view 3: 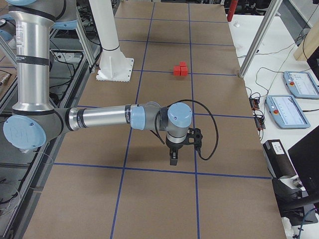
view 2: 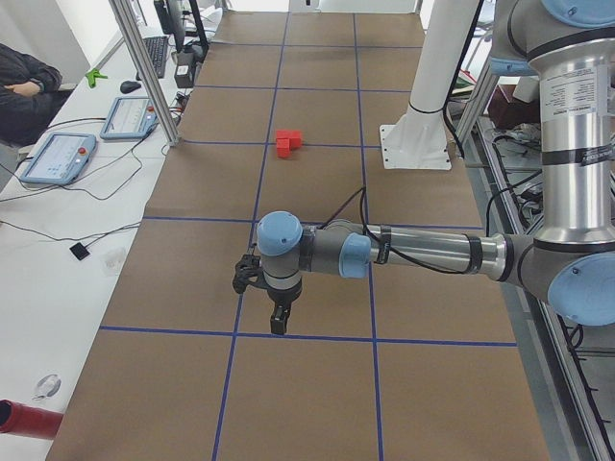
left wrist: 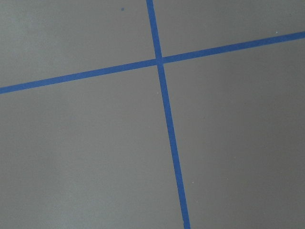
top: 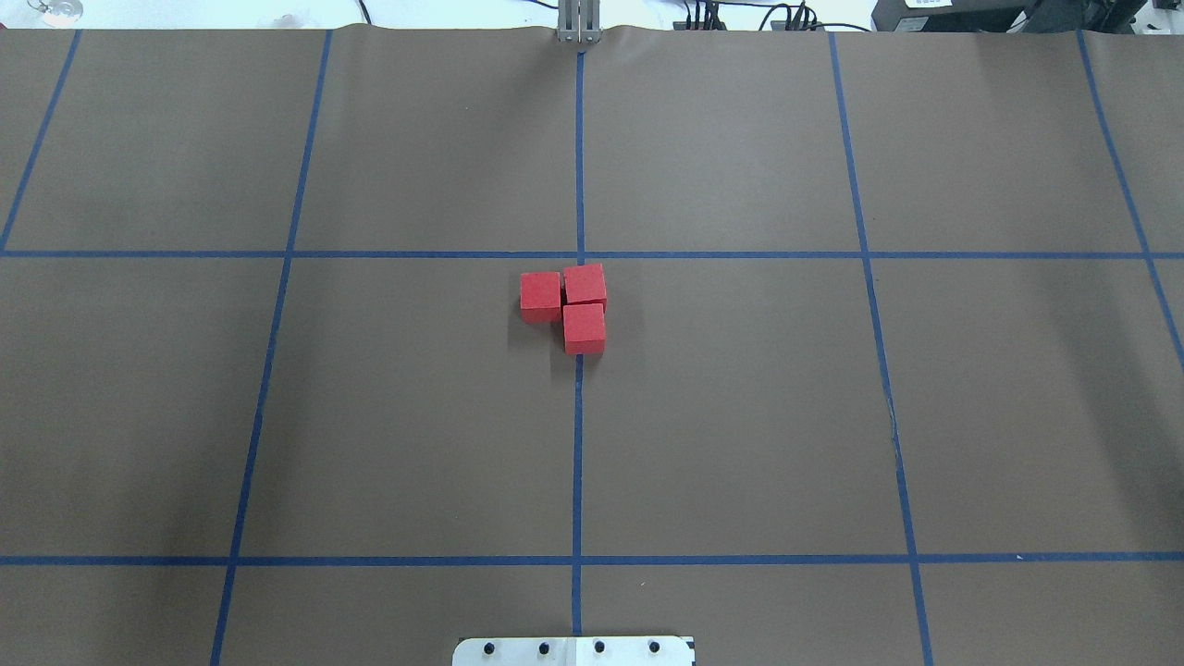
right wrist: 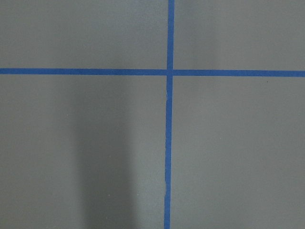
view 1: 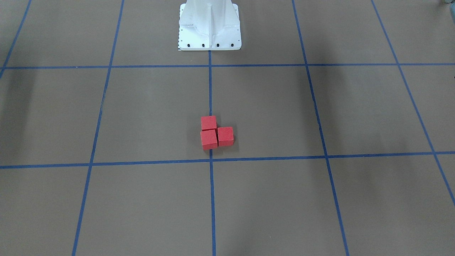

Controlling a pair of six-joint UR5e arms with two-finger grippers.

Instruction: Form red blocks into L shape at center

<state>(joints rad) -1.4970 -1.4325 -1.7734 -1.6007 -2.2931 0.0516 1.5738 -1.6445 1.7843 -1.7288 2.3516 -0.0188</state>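
Observation:
Three red blocks (top: 584, 327) sit touching in an L on the brown gridded surface, straddling the middle tape line just on the robot's side of the center crossing (top: 580, 254). They also show in the front view (view 1: 209, 139), the left view (view 2: 287, 143) and the right view (view 3: 180, 69). My left gripper (view 2: 277, 322) hangs low over the paper far from the blocks; I cannot tell if it is open or shut. My right gripper (view 3: 173, 160) hangs likewise at the other end; I cannot tell its state. Both wrist views show only tape lines.
The white robot base plate (view 1: 209, 35) stands at the robot-side edge of the table. Aluminium frame posts (view 2: 144, 72) rise along the operators' side. Tablets (view 2: 58, 157) and cables lie on the white bench, where a seated person's arm (view 2: 24, 77) shows.

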